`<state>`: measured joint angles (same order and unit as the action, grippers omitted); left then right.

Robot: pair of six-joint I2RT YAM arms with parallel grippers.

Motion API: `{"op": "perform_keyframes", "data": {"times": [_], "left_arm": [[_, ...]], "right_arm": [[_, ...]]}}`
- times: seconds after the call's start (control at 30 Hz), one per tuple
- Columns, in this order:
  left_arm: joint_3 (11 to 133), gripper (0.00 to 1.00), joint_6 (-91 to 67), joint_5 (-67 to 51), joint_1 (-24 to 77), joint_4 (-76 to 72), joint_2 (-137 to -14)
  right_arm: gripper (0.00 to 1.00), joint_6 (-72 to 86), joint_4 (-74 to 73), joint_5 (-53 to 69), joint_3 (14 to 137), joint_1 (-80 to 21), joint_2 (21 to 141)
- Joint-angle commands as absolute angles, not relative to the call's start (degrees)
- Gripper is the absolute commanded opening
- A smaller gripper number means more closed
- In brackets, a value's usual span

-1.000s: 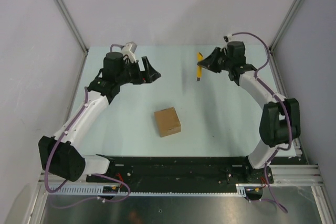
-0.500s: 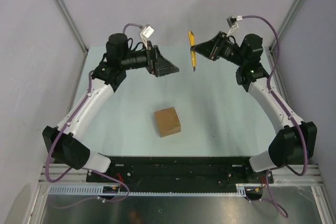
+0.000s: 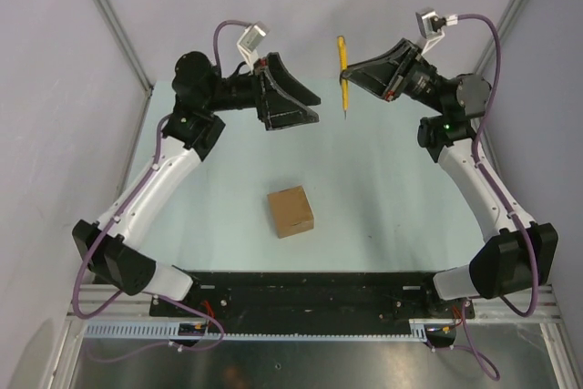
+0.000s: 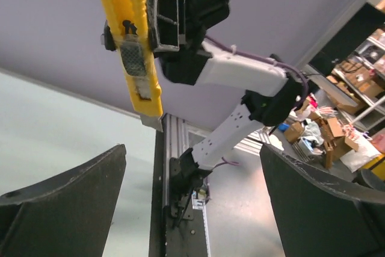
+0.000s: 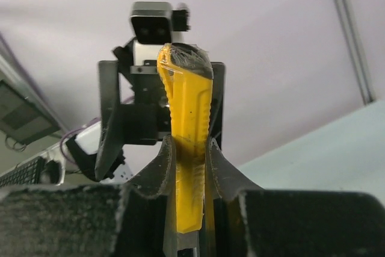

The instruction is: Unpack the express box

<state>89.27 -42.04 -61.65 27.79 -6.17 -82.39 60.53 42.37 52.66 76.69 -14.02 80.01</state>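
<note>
The express box (image 3: 291, 211), a small brown carton with its flaps shut, sits on the table in front of both arms. My right gripper (image 3: 350, 75) is raised high at the back and is shut on the slim yellow cutter knife (image 3: 343, 73); its pads (image 5: 161, 167) clamp the knife's handle (image 5: 187, 148). My left gripper (image 3: 310, 102) is raised opposite it, open and empty, its fingers (image 4: 66, 197) spread wide. The knife (image 4: 129, 40) hangs just beyond them in the left wrist view. Neither wrist view shows the box.
Grey walls and metal frame posts (image 3: 109, 20) close in the pale green table (image 3: 219, 189). A black base rail (image 3: 301, 289) runs along the near edge.
Both arms have risen from the table. My right gripper has lifted the knife up and swung it upright. My left gripper has moved up and right, toward the knife.
</note>
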Motion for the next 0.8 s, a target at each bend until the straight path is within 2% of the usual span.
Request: {"op": "perform_keyframes", "data": {"times": [0.0, 0.17, 0.53, 0.77], "left_arm": [[86.49, 0.98, -58.09, -64.34, 29.0, -30.4, -80.68], [87.27, 0.99, -56.87, -61.27, 32.86, -32.08, -81.56], [91.32, 0.94, -55.11, -56.34, 37.97, -32.34, -87.45], [88.68, 0.93, -53.0, -54.41, 37.88, -32.43, -86.66]], "right_arm": [[0.0, 74.85, 63.79, 56.16, 77.17, -13.19, 81.12], [0.0, 80.24, 71.71, 55.9, 77.43, -13.45, 81.48], [0.0, 79.72, 69.96, 56.16, 78.22, -15.73, 78.05], [0.0, 78.58, 68.29, 56.16, 78.22, -16.7, 76.91]]}}
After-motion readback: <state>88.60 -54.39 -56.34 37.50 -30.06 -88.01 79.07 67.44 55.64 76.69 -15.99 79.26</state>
